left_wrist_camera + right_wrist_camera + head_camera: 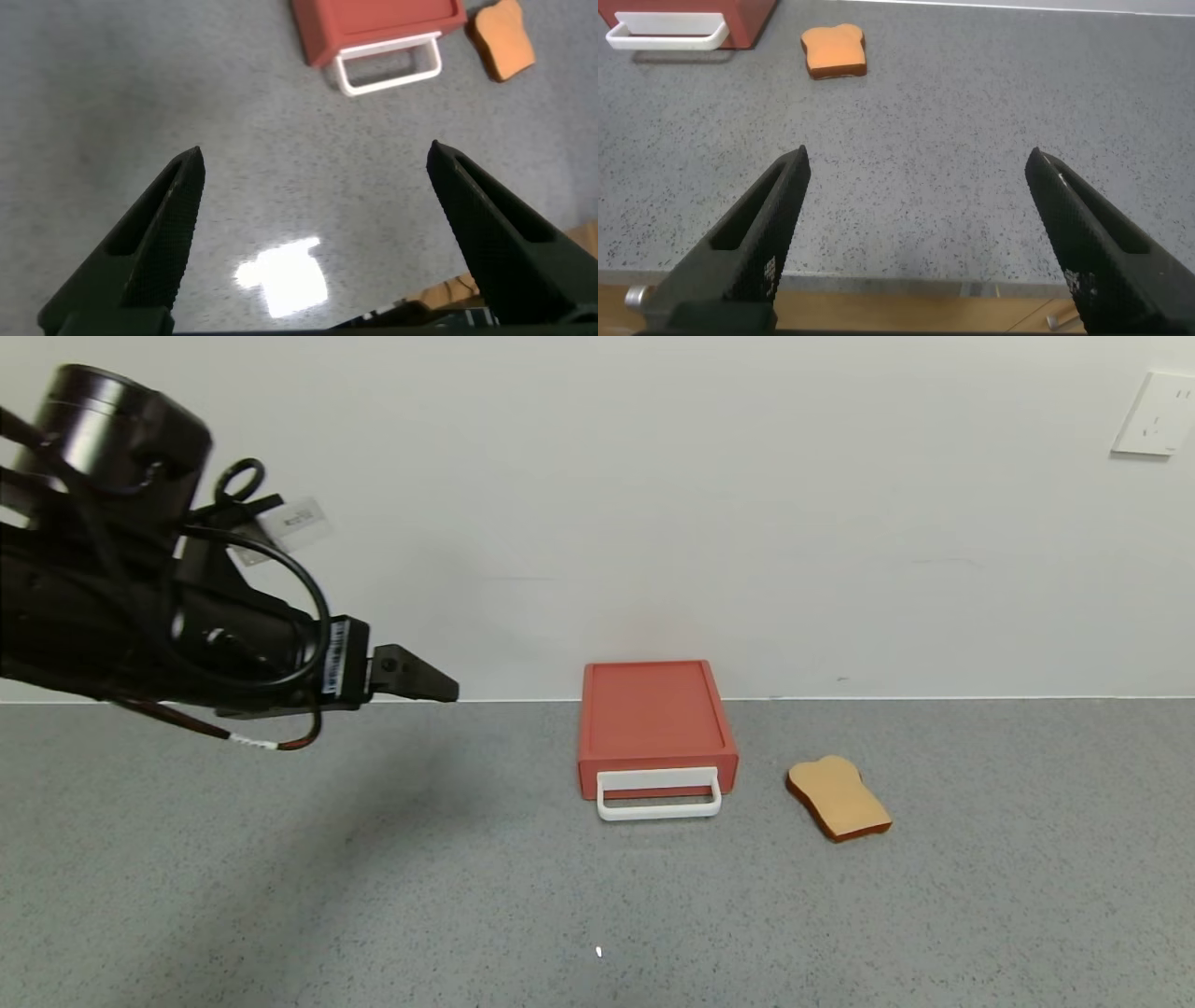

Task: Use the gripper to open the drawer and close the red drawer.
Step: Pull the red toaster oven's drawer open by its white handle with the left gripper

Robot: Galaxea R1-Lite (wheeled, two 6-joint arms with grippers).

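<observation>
The drawer (656, 728) is being shown as a low red box resting on the grey speckled table (373, 896), its back edge set against the foot of the white wall (653, 476). Its tray is sitting pushed in, and the white loop handle (659, 795) is projecting from the front edge toward the robot. A toast-shaped slice (838, 797) is lying just beside the drawer on the robot's right, apart from it.

The left gripper (313, 177) is being held raised above the table, well apart from the drawer and off to its left, with its fingers spread wide and nothing between them. A broad stretch of bare table is lying open between it and the handle.

The right gripper (915, 187) is being held low near the table's front edge, its fingers likewise spread wide around nothing, with the drawer and the slice seen far ahead of it across uncluttered surface.

A wall socket (1155, 413) is being seen high on the right.
</observation>
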